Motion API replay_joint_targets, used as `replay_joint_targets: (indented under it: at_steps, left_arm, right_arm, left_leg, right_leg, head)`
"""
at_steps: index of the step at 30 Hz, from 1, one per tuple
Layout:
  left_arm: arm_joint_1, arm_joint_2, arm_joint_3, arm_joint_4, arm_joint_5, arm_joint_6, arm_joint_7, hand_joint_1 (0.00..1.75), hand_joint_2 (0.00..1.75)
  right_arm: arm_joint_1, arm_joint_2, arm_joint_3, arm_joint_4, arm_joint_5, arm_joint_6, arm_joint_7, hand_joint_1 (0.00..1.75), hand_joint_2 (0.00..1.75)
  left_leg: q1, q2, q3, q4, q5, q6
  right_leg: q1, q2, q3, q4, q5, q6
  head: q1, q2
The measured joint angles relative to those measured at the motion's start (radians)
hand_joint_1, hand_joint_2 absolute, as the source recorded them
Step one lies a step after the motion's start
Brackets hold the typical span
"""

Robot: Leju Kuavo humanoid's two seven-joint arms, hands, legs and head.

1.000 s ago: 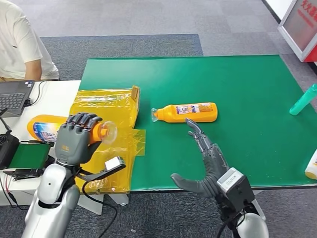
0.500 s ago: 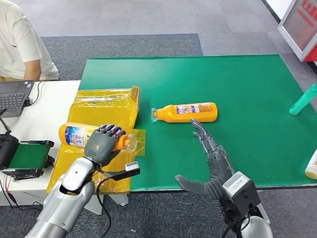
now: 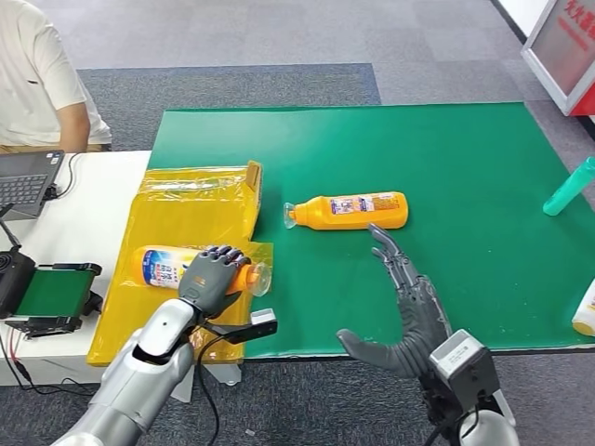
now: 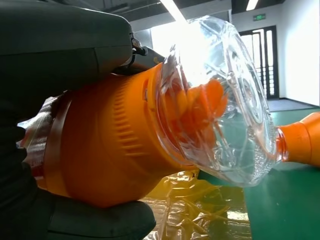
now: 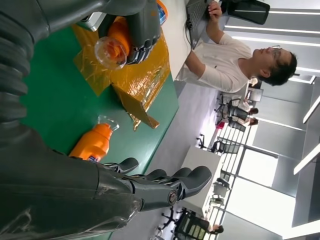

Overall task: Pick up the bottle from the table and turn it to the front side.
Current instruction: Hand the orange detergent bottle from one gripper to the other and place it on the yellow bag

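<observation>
two orange bottles: the left hand (image 3: pixel 210 279) grips one bottle (image 3: pixel 165 267) over the yellow bag (image 3: pixel 190 209); the other bottle (image 3: pixel 349 211) lies on the green table (image 3: pixel 449 158) beyond the right hand (image 3: pixel 414 311), spread wide, holding nothing. labels unreadable.

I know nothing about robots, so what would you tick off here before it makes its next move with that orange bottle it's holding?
1. Left hand has the orange plastic bottle with the clear cap held firmly: ok, fingers wrap its neck.
2. Label side facing front: cannot tell, though a blue label shows on top.
3. Clear cap on the held bottle: ok.
4. Right hand free: ok, open, fingers spread, holding nothing.
5. Second orange bottle on the green mat out of the way: ok, it lies apart from both hands.
6. Yellow plastic bag not caught in the hand: cannot tell.
</observation>
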Motion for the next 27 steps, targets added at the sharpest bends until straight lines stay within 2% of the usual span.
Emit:
replay_joint_targets:
  at_steps: [1,7,15,21,27]
  left_arm:
    - [-0.002,-0.004,0.000,0.005,0.001,0.002,0.009,0.00,1.75]
    - [-0.014,-0.026,0.009,0.026,-0.004,0.008,0.056,0.00,1.75]
    - [-0.014,-0.047,0.021,0.039,-0.025,0.014,0.079,0.00,1.75]
    - [-0.004,-0.053,0.045,0.024,-0.005,0.076,0.077,0.00,1.75]
    - [0.037,-0.067,0.099,-0.063,0.105,0.060,0.013,0.00,1.75]
  right_arm:
    - [0.004,0.000,-0.002,-0.005,0.004,0.000,-0.001,0.00,1.75]
    - [0.035,-0.001,-0.021,-0.043,0.023,-0.004,-0.006,0.00,1.75]
    - [0.077,-0.011,-0.098,-0.081,0.011,-0.022,-0.023,0.00,1.75]
    - [0.101,-0.009,-0.138,-0.123,0.012,-0.021,-0.035,0.00,1.75]
    - [0.117,0.005,-0.167,-0.157,0.030,-0.001,-0.027,0.00,1.75]
  left_leg:
    - [0.000,0.000,0.000,0.000,0.000,0.000]
    - [0.000,0.000,0.000,0.000,0.000,0.000]
    - [0.000,0.000,0.000,0.000,0.000,0.000]
    - [0.000,0.000,0.000,0.000,0.000,0.000]
    - [0.000,0.000,0.000,0.000,0.000,0.000]
  right_leg:
    - [0.000,0.000,0.000,0.000,0.000,0.000]
    - [0.000,0.000,0.000,0.000,0.000,0.000]
    - [0.000,0.000,0.000,0.000,0.000,0.000]
    - [0.000,0.000,0.000,0.000,0.000,0.000]
    - [0.000,0.000,0.001,0.000,0.000,0.000]
  head:
    - [0.000,0.000]
    - [0.000,0.000]
    - [0.000,0.000]
    - [0.000,0.000]
    - [0.000,0.000]
